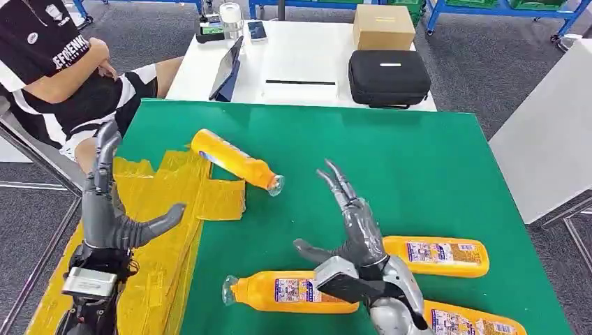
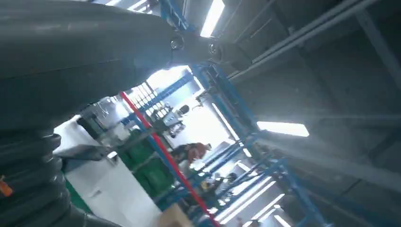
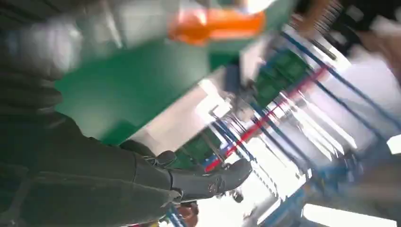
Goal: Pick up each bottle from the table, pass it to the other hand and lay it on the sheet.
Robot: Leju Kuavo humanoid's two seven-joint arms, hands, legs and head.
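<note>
An orange bottle [image 1: 236, 162] lies partly on the yellow sheet [image 1: 157, 209], its clear cap end over the green table [image 1: 419, 167]. Three more orange bottles lie near the front: one [image 1: 293, 291] just left of my right wrist, one [image 1: 436, 255] to its right, one [image 1: 464, 322] at the front edge. My right hand [image 1: 352, 223] hovers open above the green surface, fingers spread and pointing away from me. My left hand [image 1: 112, 209] is raised over the sheet, open, fingers up and thumb out. A blurred orange bottle [image 3: 217, 23] appears in the right wrist view.
A person in a black and white shirt [image 1: 63, 63] sits at the far left corner. Behind the green table a white table [image 1: 300, 63] carries a black case [image 1: 389, 77], a cardboard box [image 1: 382, 26], a tablet [image 1: 227, 68] and small items.
</note>
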